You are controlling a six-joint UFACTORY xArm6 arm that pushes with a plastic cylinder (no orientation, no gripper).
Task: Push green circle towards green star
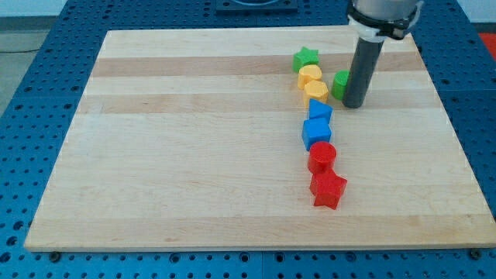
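Observation:
The green circle (339, 83) lies near the view's top right, partly hidden behind my rod. The green star (306, 58) lies up and to the left of it, a short gap away. My tip (354, 104) rests on the board, touching the green circle's right side.
Below the green star runs a column of blocks: a yellow heart (311, 75), a yellow block (316, 90), a blue block (319, 111), a blue cube (316, 132), a red circle (322, 157) and a red star (328, 188). The wooden board (194, 139) lies on a blue perforated table.

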